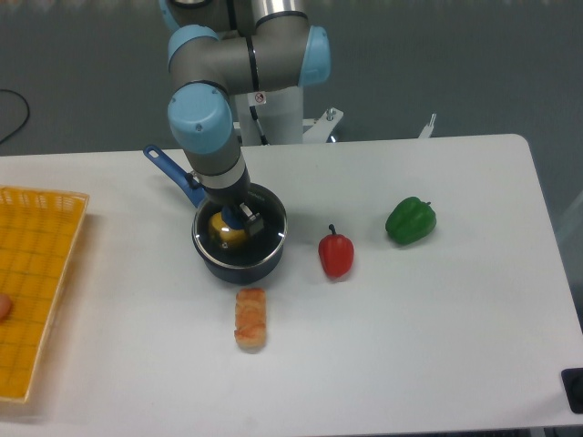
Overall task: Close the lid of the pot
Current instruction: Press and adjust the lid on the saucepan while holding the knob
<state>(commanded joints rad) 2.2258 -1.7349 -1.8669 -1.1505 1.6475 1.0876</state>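
A yellow tray (36,282) lies at the left edge. Left of centre, the arm reaches straight down over the pot (239,244), its gripper (239,217) at the lid (260,232) sitting on the rim; grip unclear. Rightward: red pepper (335,254), green pepper (410,220).

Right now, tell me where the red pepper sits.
The red pepper lies on the white table right of centre in the camera view, between the pot and the green pepper.
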